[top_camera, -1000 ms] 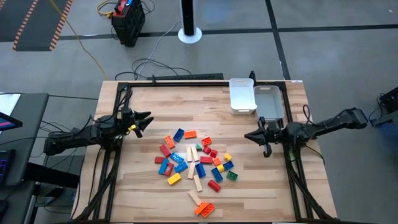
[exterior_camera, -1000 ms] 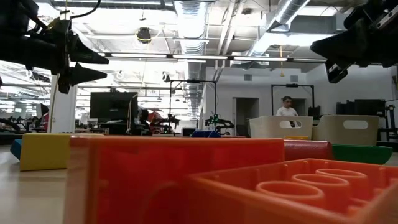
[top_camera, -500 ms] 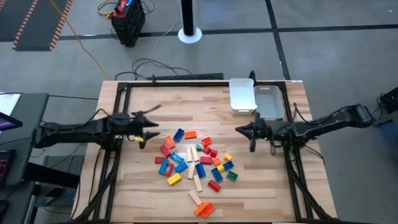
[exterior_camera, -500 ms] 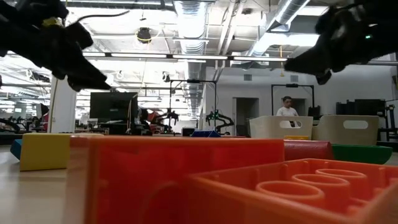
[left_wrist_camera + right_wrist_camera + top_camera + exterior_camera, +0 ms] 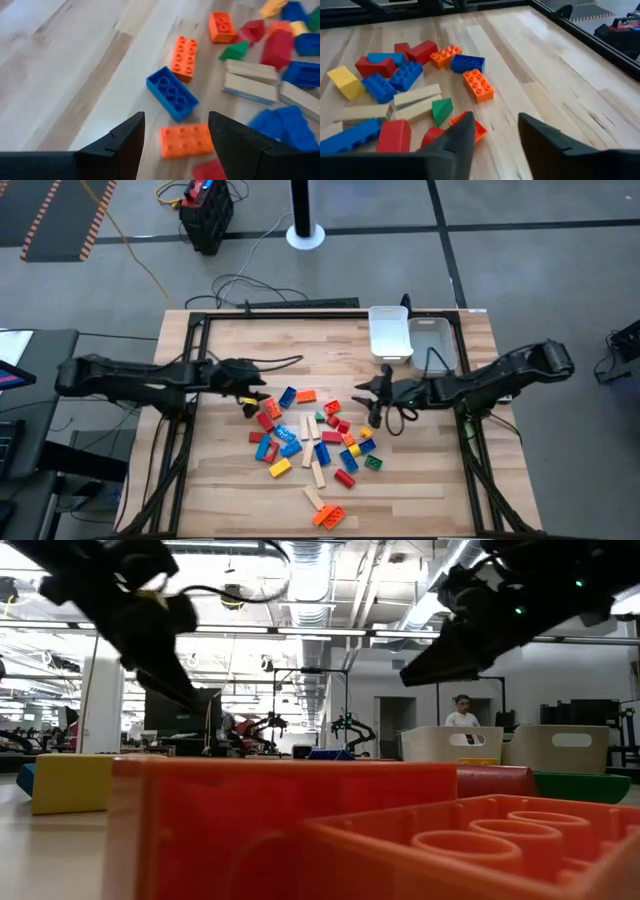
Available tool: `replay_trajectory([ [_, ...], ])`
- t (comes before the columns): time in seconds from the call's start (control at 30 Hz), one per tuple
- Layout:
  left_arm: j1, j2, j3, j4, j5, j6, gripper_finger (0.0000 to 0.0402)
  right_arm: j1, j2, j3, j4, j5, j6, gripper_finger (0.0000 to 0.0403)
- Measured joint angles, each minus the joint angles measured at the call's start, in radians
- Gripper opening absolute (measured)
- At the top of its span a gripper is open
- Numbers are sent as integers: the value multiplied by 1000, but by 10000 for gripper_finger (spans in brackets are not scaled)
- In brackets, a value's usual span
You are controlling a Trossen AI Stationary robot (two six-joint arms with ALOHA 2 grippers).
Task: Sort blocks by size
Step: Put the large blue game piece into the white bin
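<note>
Pale wooden tabletop [image 5: 420, 470] carries the blocks [image 5: 315, 442] in a loose central heap: studded red, blue, orange, yellow, green bricks and plain wooden bars. Left gripper [image 5: 252, 392] and right gripper [image 5: 372, 400] flank it, fingers parted, empty.

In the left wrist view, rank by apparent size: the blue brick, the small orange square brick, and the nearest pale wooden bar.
1. Pale wooden bar
2. Blue brick, close to the bar in length; it lies nearer the camera, so this order is unsure.
3. Small orange square brick, clearly smallest, though farthest.

Grey floor [image 5: 520, 290], ceiling strip lights [image 5: 300, 632]
</note>
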Motion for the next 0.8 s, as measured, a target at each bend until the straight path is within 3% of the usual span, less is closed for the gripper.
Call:
replay_trajectory([
  [0.13, 0, 164, 87, 0, -15, 3, 212, -7, 2, 67, -161, 3, 19, 246],
  [0.23, 0, 280, 140, 2, -23, 5, 215, -3, -41, 83, -270, 64, 42, 262],
  [0.6, 1, 599, 356, -84, -26, -11, 286, 87, -120, 83, -383, 209, 61, 265],
  [0.8, 13, 713, 411, -128, -27, -19, 312, 129, -128, 83, -415, 227, 61, 265],
])
